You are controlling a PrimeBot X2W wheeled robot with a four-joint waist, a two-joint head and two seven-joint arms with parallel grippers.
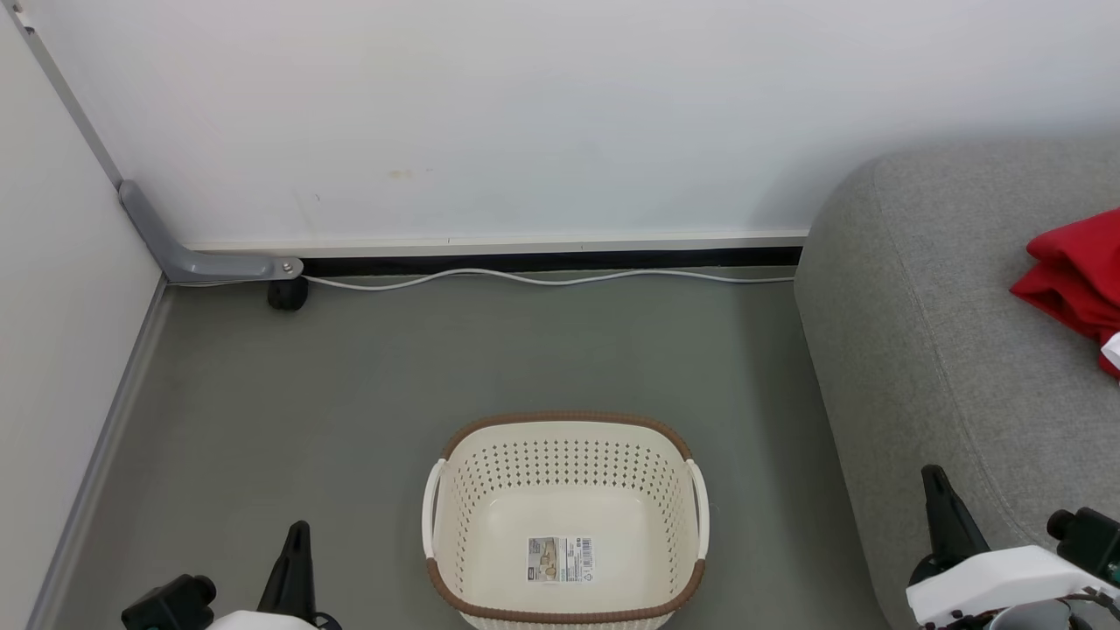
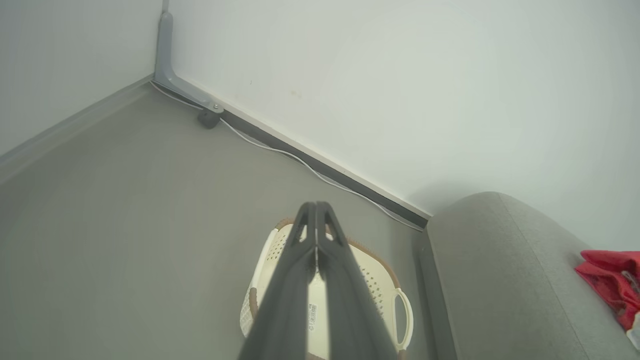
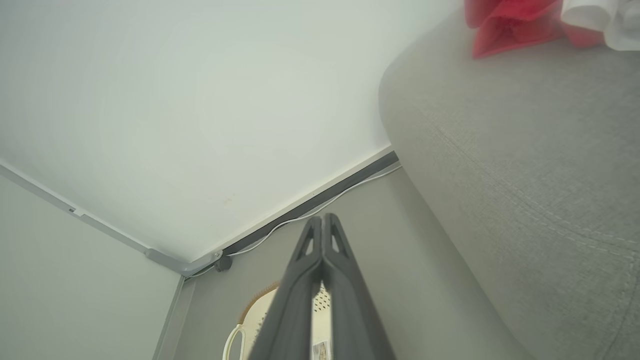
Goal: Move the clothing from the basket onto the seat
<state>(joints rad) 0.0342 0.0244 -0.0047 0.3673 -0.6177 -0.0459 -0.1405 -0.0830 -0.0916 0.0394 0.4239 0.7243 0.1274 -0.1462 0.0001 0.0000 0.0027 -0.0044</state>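
The cream-white basket (image 1: 565, 523) with a brown rim stands on the floor at the bottom centre, holding nothing but a label sticker (image 1: 560, 559) on its bottom. Red clothing (image 1: 1074, 276) lies on the grey sofa seat (image 1: 945, 350) at the right edge, also seen as red clothing (image 2: 610, 277) and red clothing (image 3: 510, 22). My left gripper (image 1: 297, 534) rests low at the left of the basket, its fingers pressed together (image 2: 316, 206) with nothing held. My right gripper (image 1: 934, 477) sits at the sofa's front edge, fingers together (image 3: 323, 217), holding nothing.
A white wall runs across the back with a white cable (image 1: 542, 278) along its foot. A grey bracket (image 1: 201, 258) with a small black caster (image 1: 287, 295) stands in the left corner. Grey floor (image 1: 350, 394) surrounds the basket. A white piece (image 3: 600, 20) lies beside the red fabric.
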